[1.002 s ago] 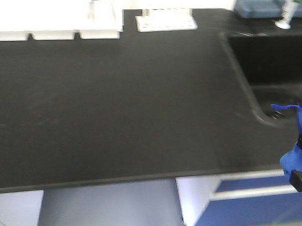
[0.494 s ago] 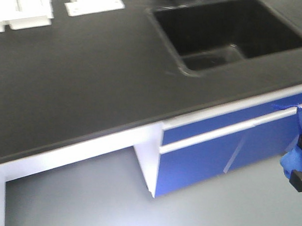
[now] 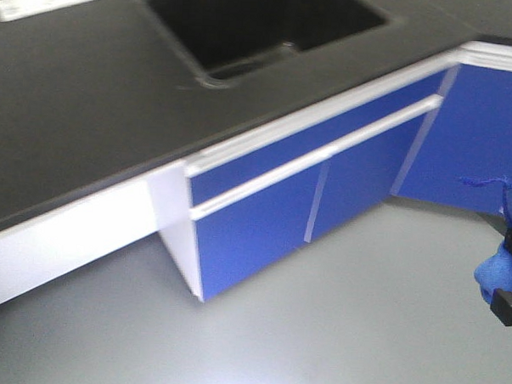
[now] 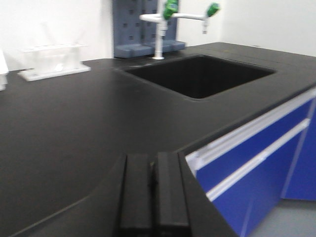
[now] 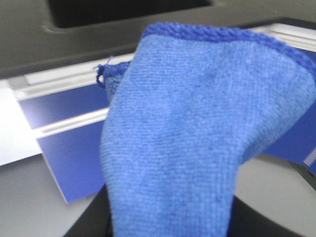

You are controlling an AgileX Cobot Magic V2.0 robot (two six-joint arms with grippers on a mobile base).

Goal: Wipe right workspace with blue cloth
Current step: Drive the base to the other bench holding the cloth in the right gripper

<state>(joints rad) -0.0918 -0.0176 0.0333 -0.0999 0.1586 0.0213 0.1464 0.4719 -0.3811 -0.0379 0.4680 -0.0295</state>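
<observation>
Hanging bunched in the right hand [image 3: 511,273], the blue cloth [image 3: 493,274] sits at three o'clock in the front view above the grey floor [image 3: 318,331], its thin corner poking toward nine o'clock. That hand is clamped on it, and in the right wrist view the cloth hides the fingers. The left hand [image 4: 153,190] has its fingers pressed together, holding nothing. Beyond lie blue cabinet fronts [image 3: 263,218] under the black desk [image 4: 74,138], then the sink basin [image 3: 255,26] toward twelve o'clock, with a white tap [image 4: 160,29] behind it.

sink [image 3: 263,26]: set in black benchtop [image 3: 81,99] before me
tap [image 4: 159,29]: white, behind sink
cabinets [image 3: 341,187]: blue, below benchtop
</observation>
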